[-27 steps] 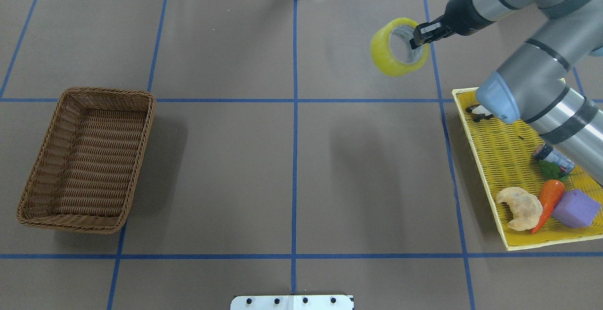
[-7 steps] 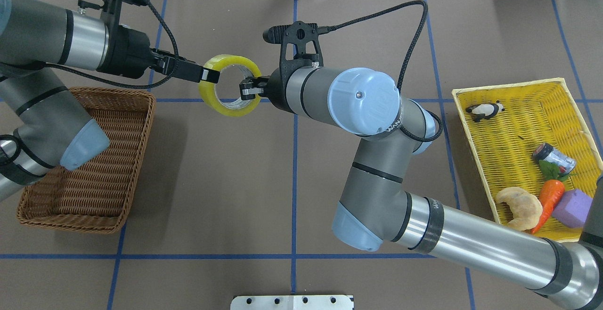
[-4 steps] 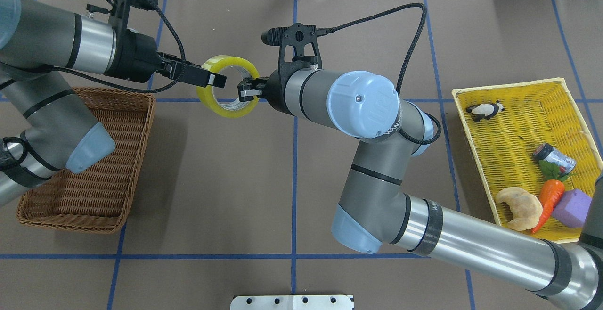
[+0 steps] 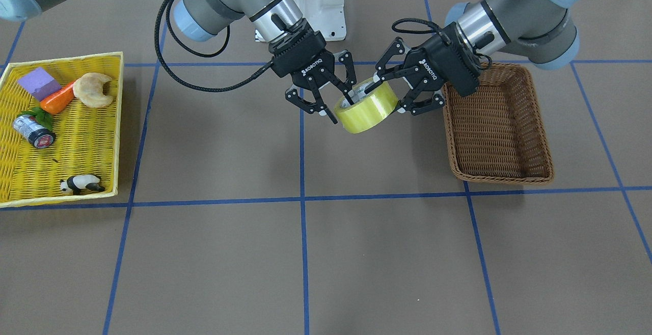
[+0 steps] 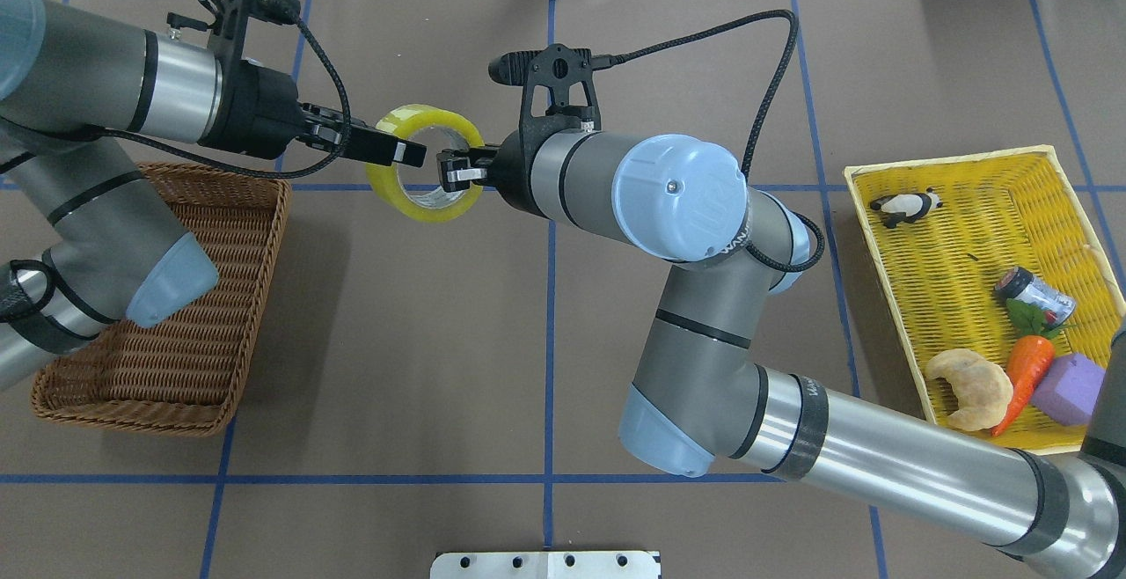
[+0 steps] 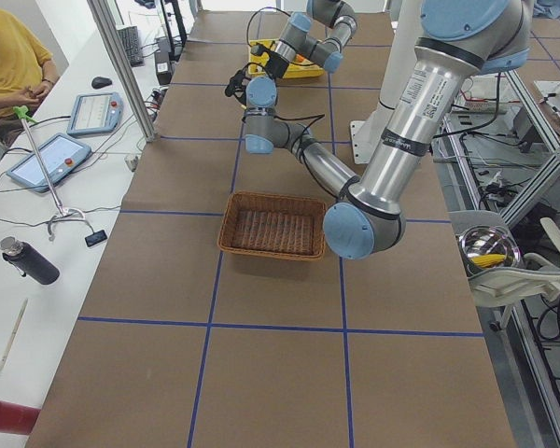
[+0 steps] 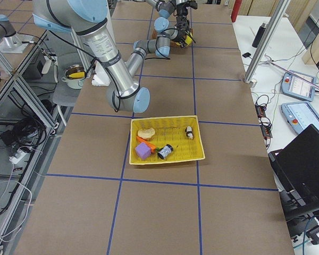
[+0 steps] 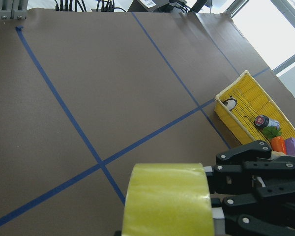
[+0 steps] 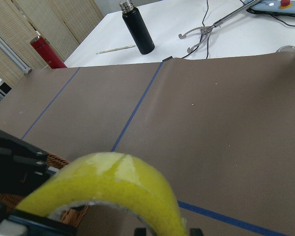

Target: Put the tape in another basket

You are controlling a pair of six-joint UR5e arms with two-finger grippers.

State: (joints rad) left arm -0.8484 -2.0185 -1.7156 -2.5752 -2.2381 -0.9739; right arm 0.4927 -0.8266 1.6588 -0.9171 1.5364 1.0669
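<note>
**Tape Held Aloft Between Both Grippers**

1. Task object. I am watching a large translucent yellow-green roll of packing tape (image 4: 367,113) with a grey-white core. It is hanging in the air, tilted, above the brown paper-covered tabletop (image 4: 214,141) with its blue grid lines. The tape is sitting nearer the table's left end than its right end. It is just beside the long side of the basket that faces the table's centre, and outside the basket.

2. Right gripper (image 4: 344,111). It is opening to let go of the wall of the tape, with one finger reaching into the core and the other beside the yellow outer face.

3. Left gripper (image 4: 384,102). Its fingers are straddling the opposite wall of the tape, one inside the core and one outside. I cannot tell whether either pad is touching the tape.

4. Destination. A rectangular brown woven wicker basket (image 4: 501,177) is lying toward the left end of the tabletop, partly under the left arm.

5. Other items. A bright yellow woven tray (image 4: 120,121) is lying at the right end of the tabletop. It is holding a purple block (image 4: 38,83), an orange carrot (image 4: 57,99), a croissant (image 4: 92,89), a small dark cylinder with a red-white label (image 4: 33,131) and a panda figure (image 4: 79,185).
</note>
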